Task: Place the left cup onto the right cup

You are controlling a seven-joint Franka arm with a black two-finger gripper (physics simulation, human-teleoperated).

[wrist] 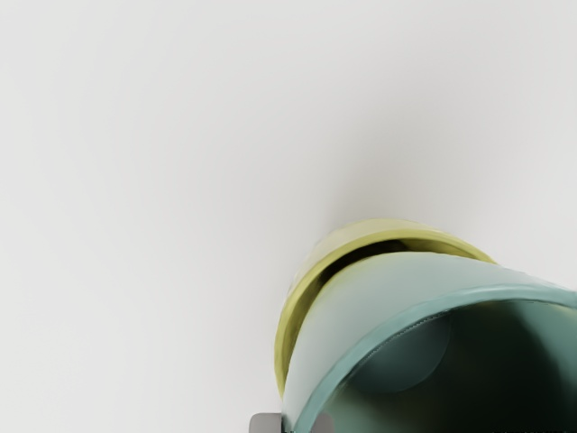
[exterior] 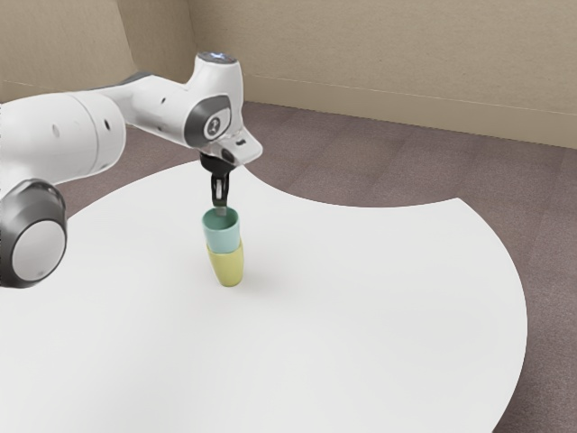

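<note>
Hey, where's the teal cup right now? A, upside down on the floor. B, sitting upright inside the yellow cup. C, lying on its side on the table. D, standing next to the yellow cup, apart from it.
B: the teal cup stands upright, nested in the yellow cup, whose rim wraps around the teal wall in the wrist view.

a plain simulated test room, lab-like: a robot arm [exterior: 108,117] reaches over a white table [exterior: 361,316] with a curved edge, dull brown carpet [exterior: 406,153] lies beyond the table, and beige walls [exterior: 361,45] with pale skirting [exterior: 406,106] stand behind it.
</note>
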